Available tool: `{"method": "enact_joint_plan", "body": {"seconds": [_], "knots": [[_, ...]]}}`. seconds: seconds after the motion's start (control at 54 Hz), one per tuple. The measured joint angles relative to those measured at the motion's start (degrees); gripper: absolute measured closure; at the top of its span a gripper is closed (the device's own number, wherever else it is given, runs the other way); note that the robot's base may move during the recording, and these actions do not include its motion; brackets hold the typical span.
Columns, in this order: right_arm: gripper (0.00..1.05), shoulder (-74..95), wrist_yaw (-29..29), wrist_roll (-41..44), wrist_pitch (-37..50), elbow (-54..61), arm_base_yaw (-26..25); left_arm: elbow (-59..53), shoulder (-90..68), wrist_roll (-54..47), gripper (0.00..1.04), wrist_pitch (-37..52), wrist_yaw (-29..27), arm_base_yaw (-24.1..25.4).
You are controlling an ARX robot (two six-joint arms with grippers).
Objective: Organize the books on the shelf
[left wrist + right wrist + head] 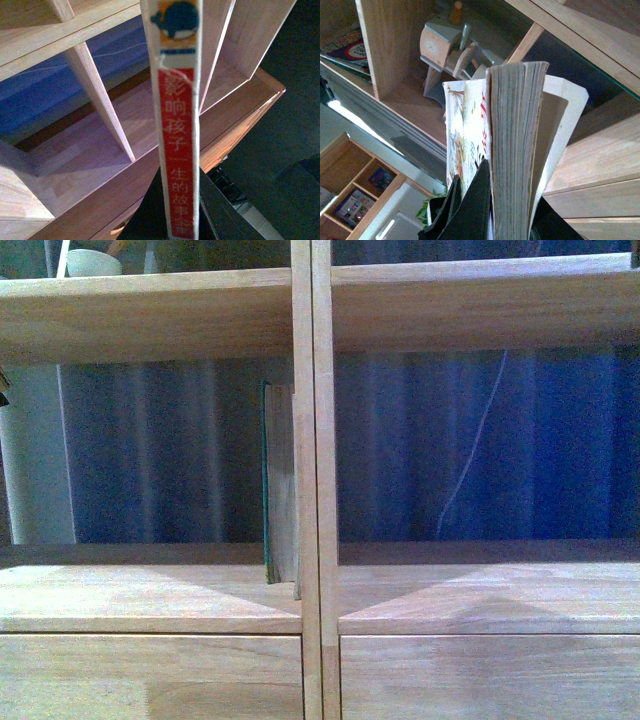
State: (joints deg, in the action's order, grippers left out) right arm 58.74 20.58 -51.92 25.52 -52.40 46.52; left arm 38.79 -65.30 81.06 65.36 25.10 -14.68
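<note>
On the shelf (150, 595), the teal book (267, 480) stands upright in the left compartment, against the centre divider. The left gripper (181, 200) has its jaws clenched on a red-spined book (177, 125). A blue whale logo tops pale characters reading 影响孩子一生的故事. The right gripper (512, 205) has its jaws grasping an illustrated paperback (465, 130), grey page edges facing the camera, its red lettering unreadable.
</note>
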Motion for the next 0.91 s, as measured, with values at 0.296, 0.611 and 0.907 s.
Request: {"method": "enact_joint_plan", "body": {"seconds": [0.296, 0.611, 0.907], "knots": [[0.46, -3.7, 5.0, 14.7, 5.3, 3.5, -11.3, 0.0, 1.6, -5.0, 0.98, -4.5, 1.2, 2.3], [0.06, -7.8, -2.9, 39.9, 11.1, 11.7, -37.9, 3.3, 5.3, -22.0, 0.98, -17.4, 8.7, 11.3], [0.07, -11.9, -8.4, 46.1, 14.1, 19.6, -52.1, 1.1, 13.4, -44.9, 0.98, -22.3, 20.3, 24.1]]}}
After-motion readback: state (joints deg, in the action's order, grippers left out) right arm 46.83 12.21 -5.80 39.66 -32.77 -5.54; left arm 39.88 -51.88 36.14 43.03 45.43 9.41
